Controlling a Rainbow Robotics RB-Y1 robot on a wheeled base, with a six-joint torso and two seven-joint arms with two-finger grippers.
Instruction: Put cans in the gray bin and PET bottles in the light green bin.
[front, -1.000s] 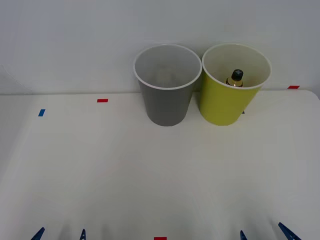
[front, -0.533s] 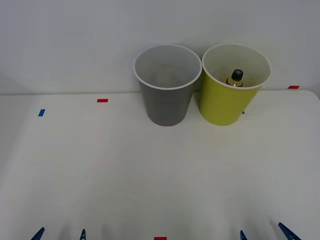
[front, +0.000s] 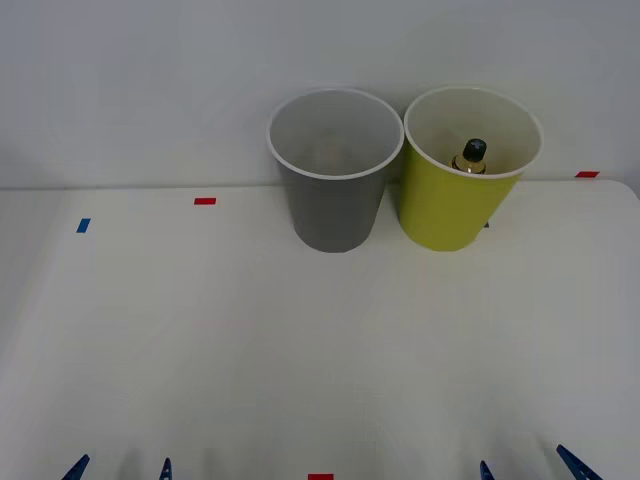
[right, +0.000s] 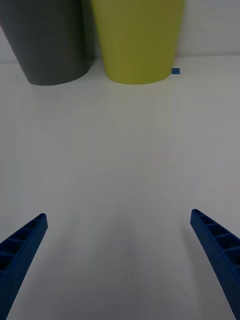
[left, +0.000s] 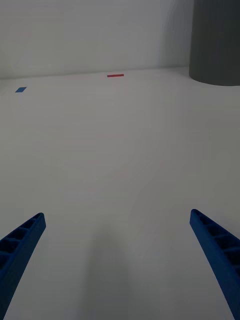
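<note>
The gray bin (front: 335, 195) stands at the back of the white table, and the light green bin (front: 455, 200) touches it on the right. Inside the light green bin a PET bottle (front: 471, 158) stands upright, its black cap and dark neck showing above yellow contents. Both bins also appear from the right wrist: gray bin (right: 47, 40), light green bin (right: 137, 40). My left gripper (front: 120, 468) and right gripper (front: 530, 466) sit at the table's near edge, both open with nothing between the blue fingers. No cans are in view.
Small tape marks lie on the table: red (front: 205, 201) and blue (front: 83, 225) at the left, red (front: 587, 174) at the far right, red (front: 320, 477) at the near edge. A white wall rises behind the bins.
</note>
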